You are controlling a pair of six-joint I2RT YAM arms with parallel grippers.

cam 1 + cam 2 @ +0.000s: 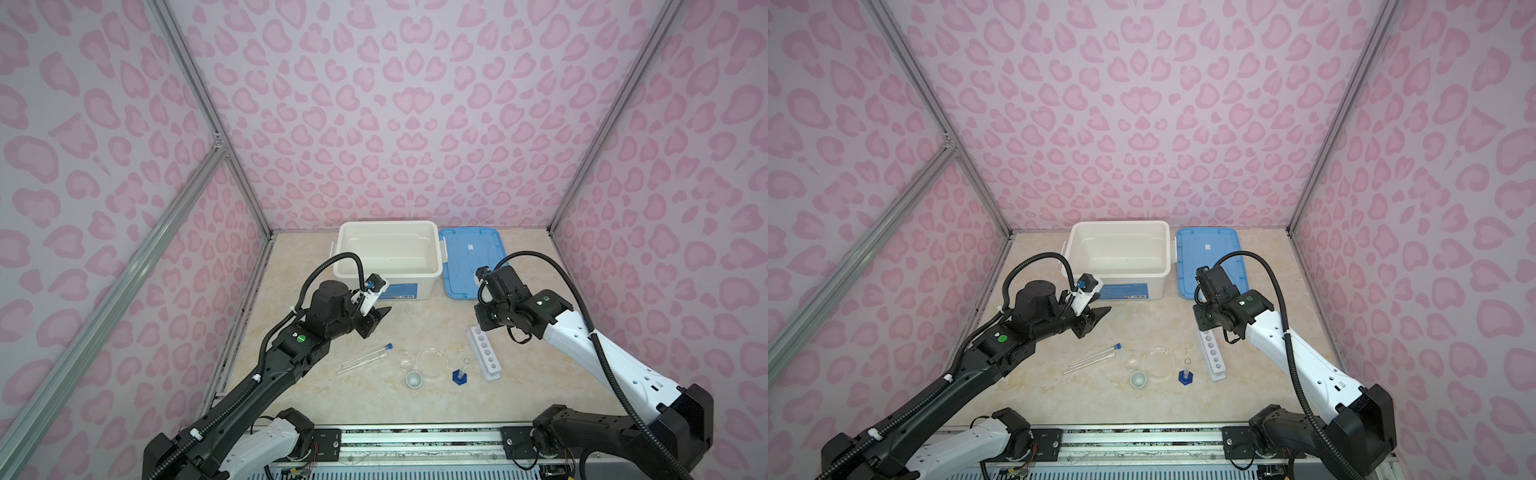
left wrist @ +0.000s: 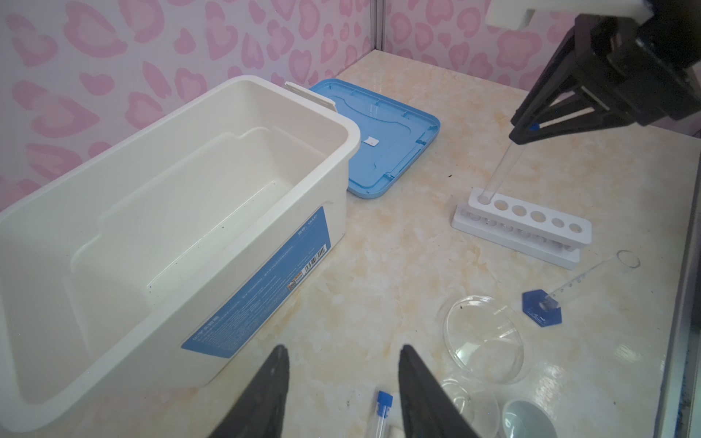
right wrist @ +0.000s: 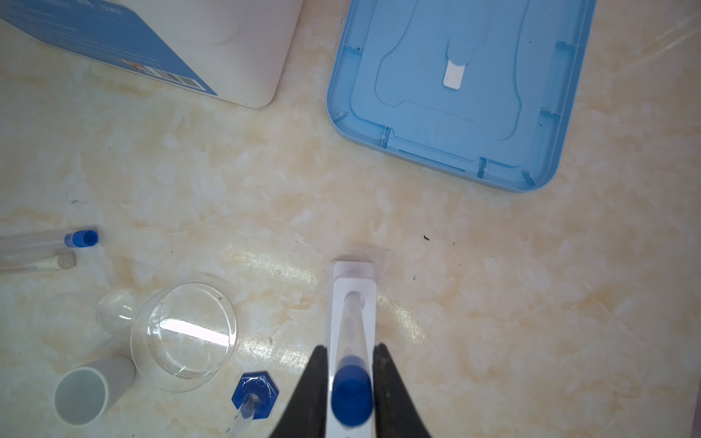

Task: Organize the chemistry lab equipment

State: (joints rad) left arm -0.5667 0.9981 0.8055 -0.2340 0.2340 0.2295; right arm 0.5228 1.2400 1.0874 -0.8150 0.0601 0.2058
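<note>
A white plastic six-hole rack [image 2: 512, 242] stood on the beige marbled surface [image 1: 332, 395], with a thin clear blue-capped test tube [image 2: 500, 170] upright in its end hole. The right gripper [image 3: 349, 346] had its black fingers either side of the cap, narrowly parted and seemingly just clear of it. The left gripper [image 2: 343, 347] hung with fingers wide and empty near the open white plastic bin [image 2: 151, 360], whose blue label [image 2: 261, 284] bore a barcode and print too small to read. Two more clear tubes [image 1: 368, 356] lay side by side. Near them sat a clear round dish [image 1: 432, 362], a tiny white cup [image 1: 414, 379] and a graduated clear cylinder [image 2: 541, 307] on a blue hexagonal base. A ribbed blue lid [image 2: 394, 129] lay flat beside the bin.
</note>
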